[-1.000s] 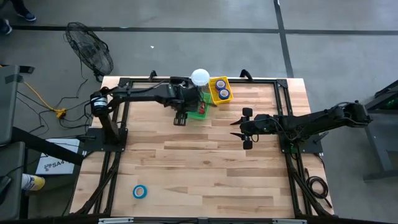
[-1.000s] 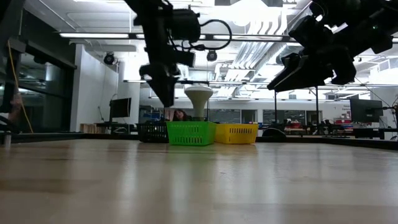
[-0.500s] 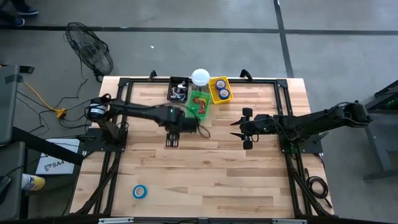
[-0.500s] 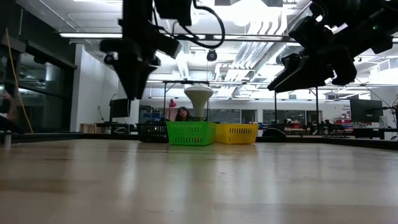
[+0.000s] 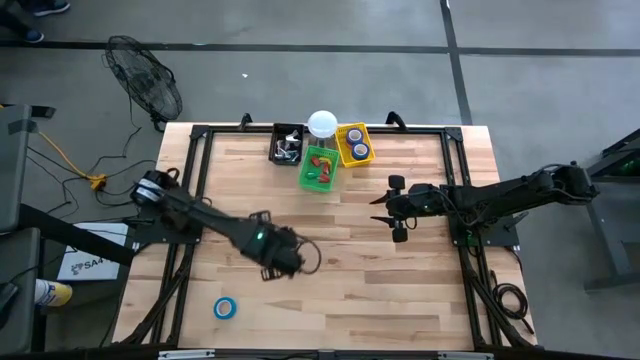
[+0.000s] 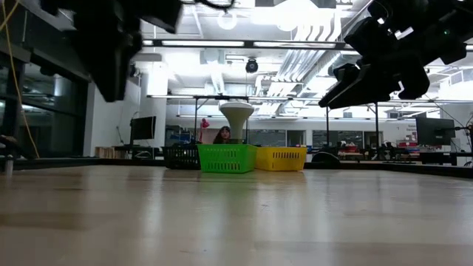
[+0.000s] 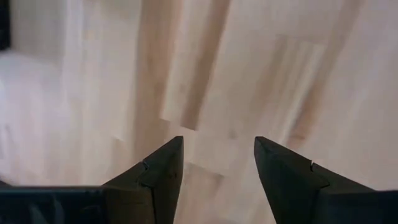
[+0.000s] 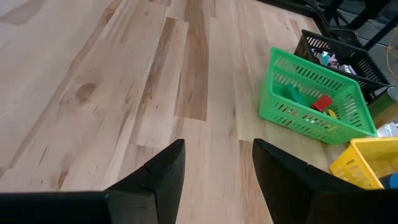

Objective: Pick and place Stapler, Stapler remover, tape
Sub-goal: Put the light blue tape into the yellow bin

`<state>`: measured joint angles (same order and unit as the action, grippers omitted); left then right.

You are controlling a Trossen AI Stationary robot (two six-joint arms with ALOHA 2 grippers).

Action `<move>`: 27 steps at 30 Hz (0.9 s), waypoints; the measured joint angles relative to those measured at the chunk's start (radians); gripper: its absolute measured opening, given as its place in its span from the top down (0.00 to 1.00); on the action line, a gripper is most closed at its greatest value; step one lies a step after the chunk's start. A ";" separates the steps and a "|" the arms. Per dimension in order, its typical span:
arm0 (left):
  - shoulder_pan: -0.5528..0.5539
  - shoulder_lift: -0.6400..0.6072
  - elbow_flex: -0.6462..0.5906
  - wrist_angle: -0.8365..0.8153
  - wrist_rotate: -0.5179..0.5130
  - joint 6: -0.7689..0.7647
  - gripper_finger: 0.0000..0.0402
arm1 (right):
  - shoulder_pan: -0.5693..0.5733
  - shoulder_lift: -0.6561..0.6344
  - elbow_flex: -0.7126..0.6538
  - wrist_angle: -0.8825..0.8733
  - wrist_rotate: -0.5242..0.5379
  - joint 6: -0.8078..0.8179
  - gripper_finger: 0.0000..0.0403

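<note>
Tape was the thing left loose: one blue roll [image 5: 225, 308] lay flat on the worktop [image 5: 400, 290] near its front left corner, well apart from the three baskets at the back edge. The left tool [image 5: 268, 271] was held over the worktop's middle left, fingers parted with nothing between them, only bare wood being seen past them in its wrist view. From that tool the roll lay toward the front and the left edge, near but not beneath it. Being a ring lying flat, no long axis was offered. The right tool [image 5: 397, 210], likewise parted and empty, hung near the right side, far from the roll; the left arm was judged the nearer for the coming pick. More tape rolls [image 5: 356, 142] sat in the yellow basket [image 5: 343, 132].
</note>
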<state>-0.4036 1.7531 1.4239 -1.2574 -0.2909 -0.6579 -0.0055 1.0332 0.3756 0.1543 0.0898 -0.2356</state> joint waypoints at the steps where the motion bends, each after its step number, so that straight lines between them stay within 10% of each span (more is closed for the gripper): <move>1: -0.024 0.000 0.000 0.000 0.000 -0.052 0.52 | 0.000 0.000 0.000 0.000 -0.001 0.000 0.56; 12: -0.254 0.000 0.000 0.006 0.051 -0.536 0.52 | 0.000 0.000 0.000 -0.053 -0.048 0.004 0.56; 27: -0.429 0.066 0.000 0.186 0.243 -0.828 0.52 | 0.000 0.000 0.000 -0.101 -0.123 0.019 0.56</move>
<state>-0.8323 1.8191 1.4235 -1.0716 -0.0481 -1.4860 -0.0055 1.0330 0.3756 0.0529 -0.0334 -0.2169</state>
